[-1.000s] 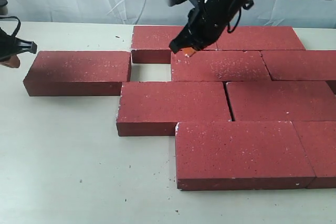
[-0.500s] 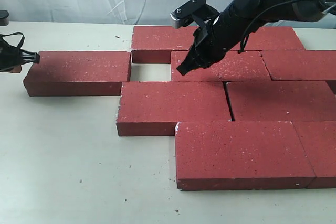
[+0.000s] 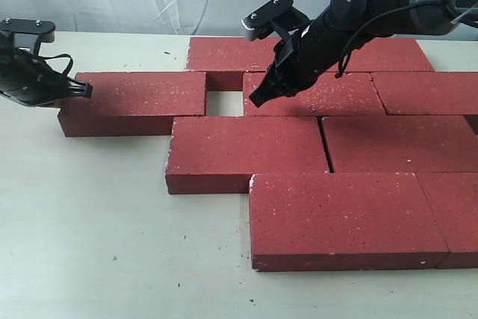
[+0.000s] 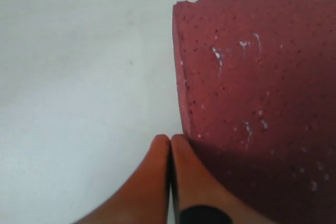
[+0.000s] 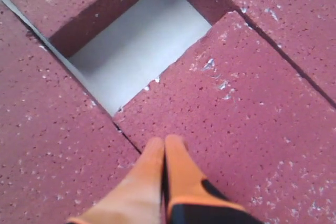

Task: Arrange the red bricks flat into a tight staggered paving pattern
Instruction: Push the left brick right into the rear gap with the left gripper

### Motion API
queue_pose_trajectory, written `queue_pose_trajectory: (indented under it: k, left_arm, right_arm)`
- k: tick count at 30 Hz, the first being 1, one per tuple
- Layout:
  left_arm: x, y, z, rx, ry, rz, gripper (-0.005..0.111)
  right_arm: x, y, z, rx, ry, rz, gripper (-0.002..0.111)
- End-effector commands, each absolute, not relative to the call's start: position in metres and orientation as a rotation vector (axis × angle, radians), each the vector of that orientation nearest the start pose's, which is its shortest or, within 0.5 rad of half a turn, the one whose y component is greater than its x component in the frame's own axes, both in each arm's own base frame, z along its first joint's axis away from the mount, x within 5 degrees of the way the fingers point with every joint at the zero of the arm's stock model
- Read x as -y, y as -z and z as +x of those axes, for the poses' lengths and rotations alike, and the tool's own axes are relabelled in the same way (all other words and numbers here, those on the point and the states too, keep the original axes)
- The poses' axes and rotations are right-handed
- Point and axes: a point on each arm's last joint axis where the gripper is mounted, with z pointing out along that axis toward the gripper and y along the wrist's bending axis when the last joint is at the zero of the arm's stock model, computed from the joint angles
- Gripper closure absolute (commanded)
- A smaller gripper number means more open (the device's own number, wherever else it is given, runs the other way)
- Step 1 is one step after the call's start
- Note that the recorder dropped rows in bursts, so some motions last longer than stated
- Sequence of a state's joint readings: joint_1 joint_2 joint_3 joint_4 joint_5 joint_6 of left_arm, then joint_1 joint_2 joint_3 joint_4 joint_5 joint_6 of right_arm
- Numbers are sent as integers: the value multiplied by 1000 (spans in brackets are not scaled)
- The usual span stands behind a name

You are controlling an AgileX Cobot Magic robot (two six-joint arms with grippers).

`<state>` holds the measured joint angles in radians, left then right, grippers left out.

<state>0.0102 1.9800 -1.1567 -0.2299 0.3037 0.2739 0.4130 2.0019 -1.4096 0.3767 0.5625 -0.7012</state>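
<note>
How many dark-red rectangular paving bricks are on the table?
9 dark-red paving bricks: back row two; second row three; third row two; front two. More may lie beyond the right edge.

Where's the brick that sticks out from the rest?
In the exterior view the outlying brick lies far left in the second row from the back, the left gripper at its outer end and a small gap before its row neighbour.
</note>
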Motion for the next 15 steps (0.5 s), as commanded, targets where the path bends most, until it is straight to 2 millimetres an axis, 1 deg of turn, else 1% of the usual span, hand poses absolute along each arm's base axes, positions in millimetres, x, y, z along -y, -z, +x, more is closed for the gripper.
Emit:
queue_pose_trajectory:
  k: [1,3,4,5,7,11,15]
  left_arm:
    - [5,-136,396,-2589,68,83,107]
    - [11,-135,395,-2593,76,101,107]
    - [20,-135,395,-2588,82,131,107]
    - [23,-135,396,-2584,84,141,107]
    - [37,-136,395,-2576,95,185,107]
    - [54,-137,395,-2547,105,239,107]
    - [64,-137,394,-2535,112,268,107]
  right_arm:
    - [-187,-185,386,-2364,-269,-1058,109]
    - [-187,-185,386,-2364,-269,-1058,109]
    - [-187,-185,386,-2364,-269,-1058,109]
    - [-187,-185,386,-2364,-269,-1058,109]
    - [-187,-185,386,-2364,-269,-1058,109]
    - [-187,-185,386,-2364,-269,-1058,109]
    - [-187,-185,386,-2364,-269,-1058,109]
